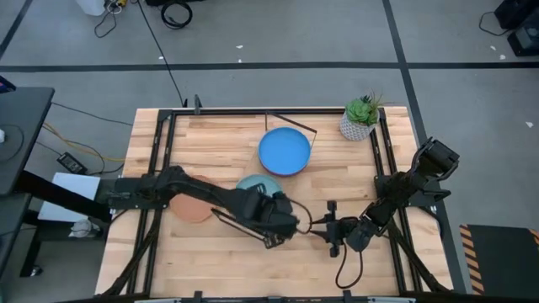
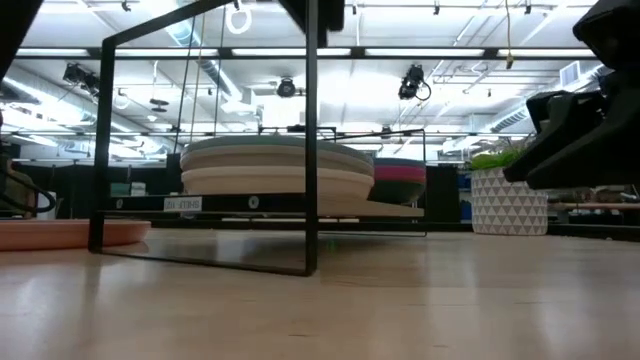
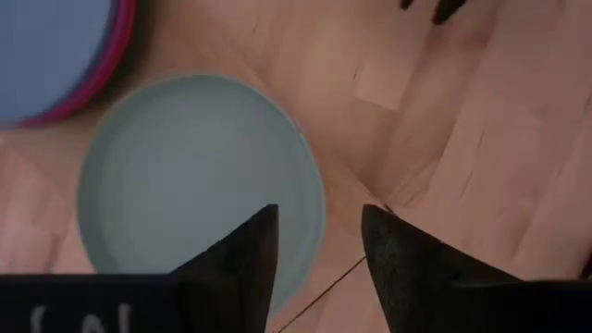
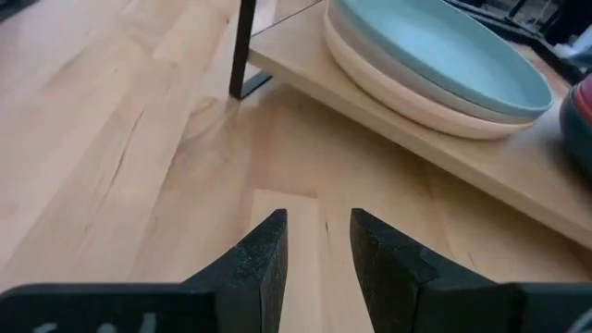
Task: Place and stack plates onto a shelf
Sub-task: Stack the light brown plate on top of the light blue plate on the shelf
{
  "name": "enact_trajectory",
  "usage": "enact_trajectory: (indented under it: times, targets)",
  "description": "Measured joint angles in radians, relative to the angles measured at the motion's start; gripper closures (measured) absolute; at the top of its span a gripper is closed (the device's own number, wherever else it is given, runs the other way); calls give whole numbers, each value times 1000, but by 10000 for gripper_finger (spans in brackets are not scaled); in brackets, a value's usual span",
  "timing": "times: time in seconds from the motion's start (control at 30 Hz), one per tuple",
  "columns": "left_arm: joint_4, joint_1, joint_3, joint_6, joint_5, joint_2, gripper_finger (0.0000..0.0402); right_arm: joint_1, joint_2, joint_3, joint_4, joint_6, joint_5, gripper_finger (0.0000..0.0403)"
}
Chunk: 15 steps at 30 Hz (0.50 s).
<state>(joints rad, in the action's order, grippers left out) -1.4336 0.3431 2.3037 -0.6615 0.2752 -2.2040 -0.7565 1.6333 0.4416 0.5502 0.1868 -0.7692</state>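
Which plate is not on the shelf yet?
The terracotta brown plate: it lies alone on the tabletop beside the left arm, while the other visible plates sit stacked on the shelf.

Stacked plates (image 2: 275, 165) on the shelf (image 2: 390, 209) behind a black wire frame (image 2: 311, 140); terracotta plate (image 2: 60, 234) on the tabletop (image 2: 320, 310) nearby; potted plant (image 2: 508, 195) beyond.

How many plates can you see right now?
7: blue, pink and dark green at one end of the shelf, teal, grey and cream at the other, terracotta on the table. The stacks may hide more.
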Motion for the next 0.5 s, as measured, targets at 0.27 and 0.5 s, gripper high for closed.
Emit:
enact_trajectory:
  times: [0.27,0.5]
  targets:
    - [-86,63,6,-82,202,55,255,2,-1,0,83,-144,-45,277]
    - [-139,155,-27,-220,327,111,260,6,-1,0,149,-236,-41,277]
